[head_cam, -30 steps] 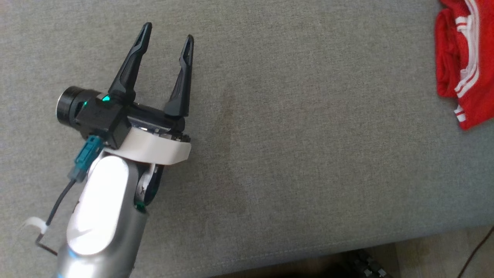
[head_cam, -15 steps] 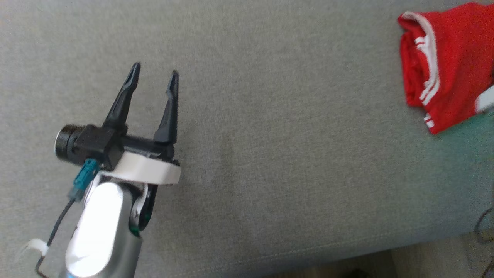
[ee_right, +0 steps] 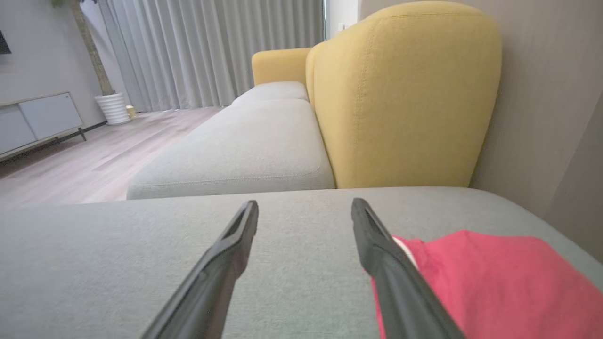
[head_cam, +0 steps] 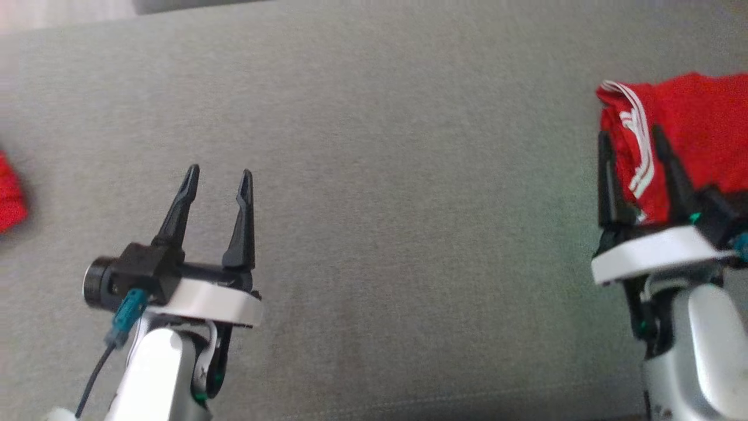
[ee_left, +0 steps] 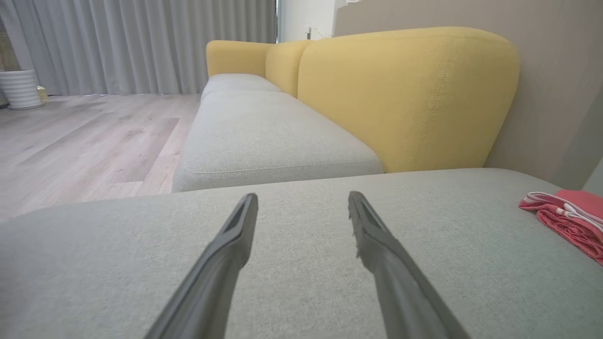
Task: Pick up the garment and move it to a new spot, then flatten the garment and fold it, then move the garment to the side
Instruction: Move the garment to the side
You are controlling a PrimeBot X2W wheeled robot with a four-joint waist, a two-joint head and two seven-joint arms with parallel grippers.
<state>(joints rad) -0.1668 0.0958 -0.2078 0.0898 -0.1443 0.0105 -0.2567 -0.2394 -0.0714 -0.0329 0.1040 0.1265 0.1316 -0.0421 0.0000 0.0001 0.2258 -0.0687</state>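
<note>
Grey seat cushion [head_cam: 409, 204] stretched open between the left gripper [head_cam: 219, 175] and right gripper [head_cam: 631, 137], both with fingers spread and empty, the red garment [head_cam: 707, 128] lying at the right fingers near the cushion's right end, a yellow backrest [ee_left: 405, 94] beyond.

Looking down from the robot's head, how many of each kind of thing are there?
Hands: 2, left hand and right hand, both open
Red cloth: 2, red garment and a red piece cut off at the left edge
Grey cushion: 1
Total: 5

Soft red cloth garment [head_cam: 701, 111] on matt, coarse-woven grey cushion [head_cam: 374, 204].
</note>
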